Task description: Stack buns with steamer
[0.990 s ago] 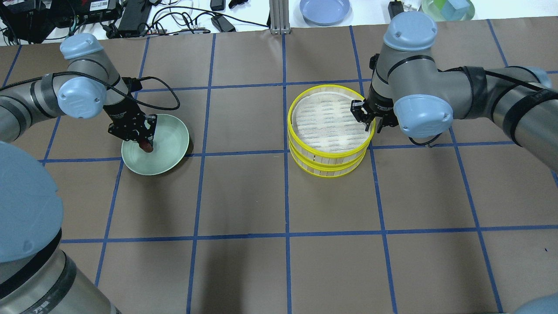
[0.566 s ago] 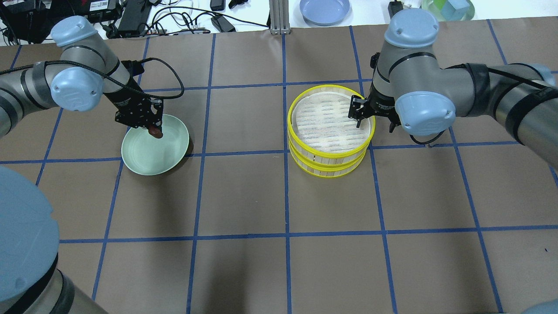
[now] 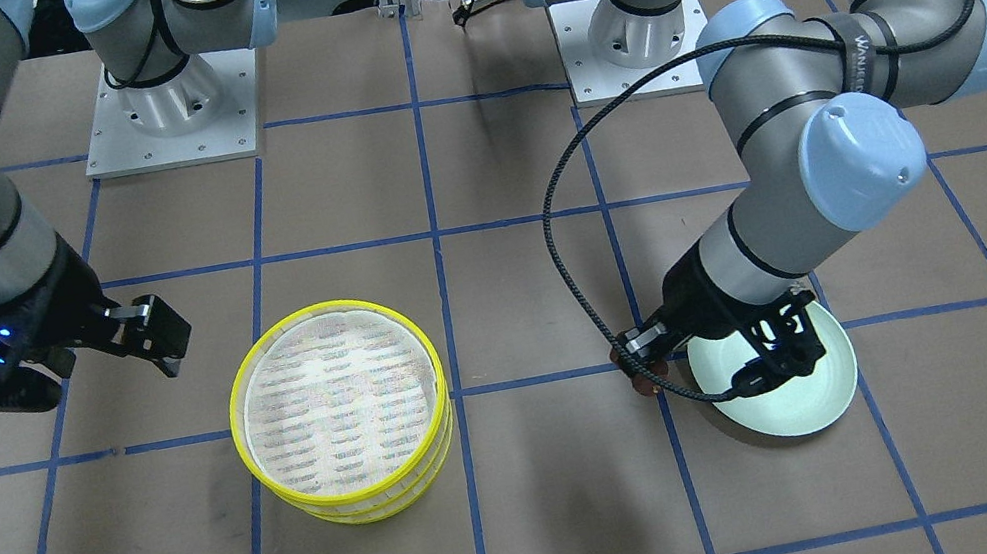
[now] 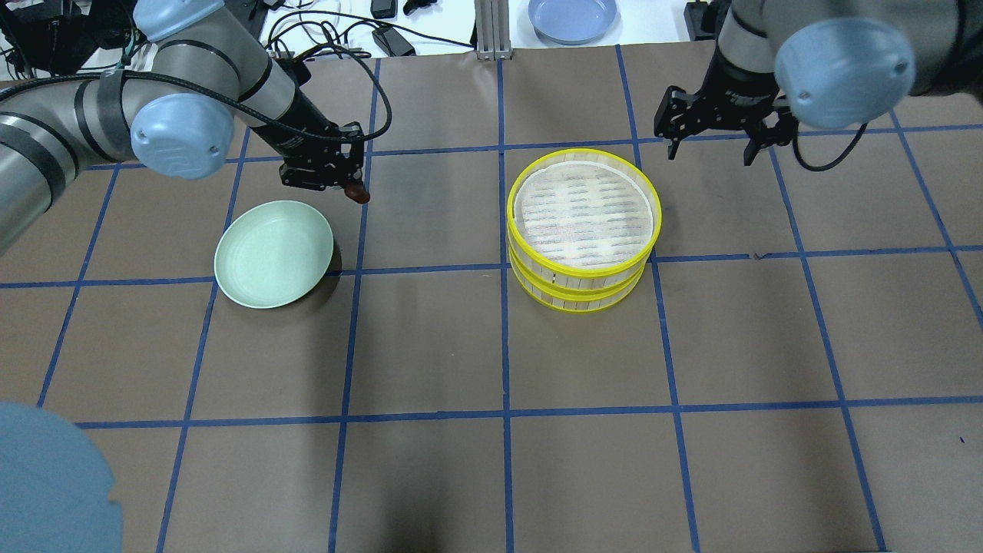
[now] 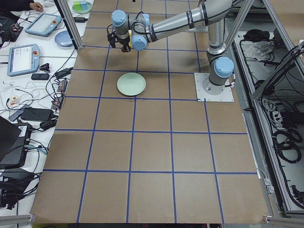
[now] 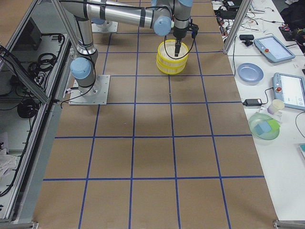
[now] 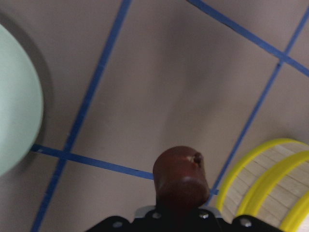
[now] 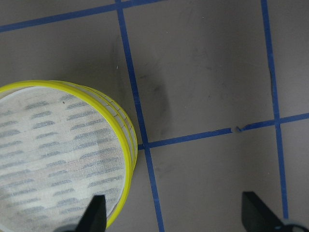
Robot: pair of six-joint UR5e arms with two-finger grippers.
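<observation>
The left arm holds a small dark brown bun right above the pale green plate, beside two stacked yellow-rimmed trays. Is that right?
Not quite. The left gripper holds the small dark brown bun, but the left wrist view shows it over the brown table, between the pale green round plate and the two stacked yellow-rimmed trays.

Glossy brown bun [image 7: 179, 171]; steamer [image 4: 581, 211] with cloth-like base.
</observation>
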